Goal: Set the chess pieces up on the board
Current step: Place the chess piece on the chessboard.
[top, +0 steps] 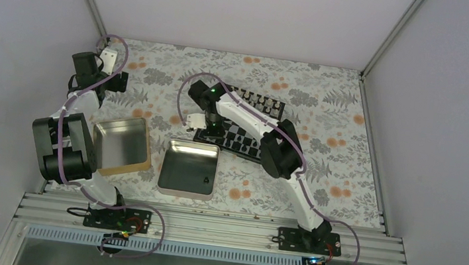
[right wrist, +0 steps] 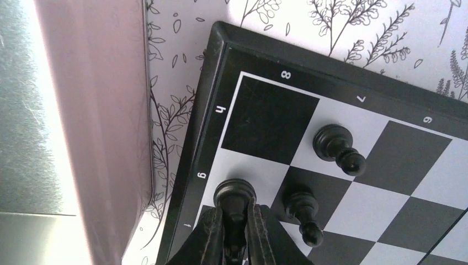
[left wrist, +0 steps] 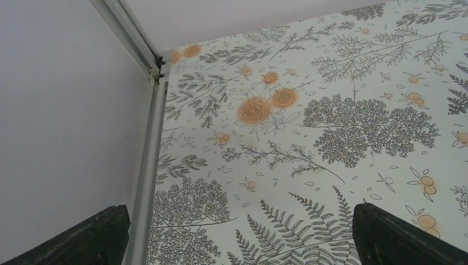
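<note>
The board [top: 244, 137] lies at mid-table, partly under my right arm; the right wrist view shows its near-left corner [right wrist: 221, 41]. My right gripper [right wrist: 234, 212] is shut on a black chess piece [right wrist: 234, 194], whose base rests on or just above a white square by the near border. Two other black pawns [right wrist: 338, 146] [right wrist: 303, 212] stand on squares beside it. White pieces [top: 259, 100] line the board's far edge. One black piece [top: 205, 180] lies in the silver tin [top: 180, 179]. My left gripper [left wrist: 237, 234] is open over bare floral cloth at the far left.
A gold-rimmed tin [top: 141, 165] sits left of the silver tin, near the left arm. The silver tin's wall [right wrist: 94, 110] stands close to the board's near edge. Grey enclosure walls and a metal frame post [left wrist: 146, 138] bound the table.
</note>
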Robot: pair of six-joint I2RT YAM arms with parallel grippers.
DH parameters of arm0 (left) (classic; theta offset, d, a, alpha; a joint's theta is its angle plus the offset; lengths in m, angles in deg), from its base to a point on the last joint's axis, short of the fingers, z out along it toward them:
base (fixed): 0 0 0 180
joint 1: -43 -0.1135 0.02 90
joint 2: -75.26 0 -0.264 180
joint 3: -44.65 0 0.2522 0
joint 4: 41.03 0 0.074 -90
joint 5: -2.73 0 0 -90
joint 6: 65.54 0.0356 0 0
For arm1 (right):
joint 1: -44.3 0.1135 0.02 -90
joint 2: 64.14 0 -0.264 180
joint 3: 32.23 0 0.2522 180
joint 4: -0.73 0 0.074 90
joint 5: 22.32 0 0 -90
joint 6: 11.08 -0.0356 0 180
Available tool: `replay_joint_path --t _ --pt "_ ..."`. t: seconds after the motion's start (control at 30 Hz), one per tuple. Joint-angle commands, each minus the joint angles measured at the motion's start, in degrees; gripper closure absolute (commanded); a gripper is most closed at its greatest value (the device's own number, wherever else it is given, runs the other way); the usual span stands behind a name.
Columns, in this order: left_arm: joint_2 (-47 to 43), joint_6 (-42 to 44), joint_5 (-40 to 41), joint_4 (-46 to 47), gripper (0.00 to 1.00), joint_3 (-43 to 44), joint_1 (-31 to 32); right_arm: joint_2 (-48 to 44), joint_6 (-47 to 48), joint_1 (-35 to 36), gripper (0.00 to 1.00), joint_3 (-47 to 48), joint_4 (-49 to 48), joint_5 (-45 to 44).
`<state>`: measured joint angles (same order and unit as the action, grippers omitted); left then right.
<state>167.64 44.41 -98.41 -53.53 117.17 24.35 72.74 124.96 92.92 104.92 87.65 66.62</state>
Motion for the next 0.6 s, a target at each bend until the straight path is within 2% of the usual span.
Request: replay_joint_path --t 0.0,0.57 --pt "0.3 0.2 -0.4 1.0 0.00 0.8 -0.5 0.8 0.9 -0.5 0.88 1.4 0.4 -0.1" --pt "0.3 0.2 -0.5 1.0 0.00 0.7 -0.7 1.3 1.2 -0.7 0.87 1.8 -0.1 0.6"
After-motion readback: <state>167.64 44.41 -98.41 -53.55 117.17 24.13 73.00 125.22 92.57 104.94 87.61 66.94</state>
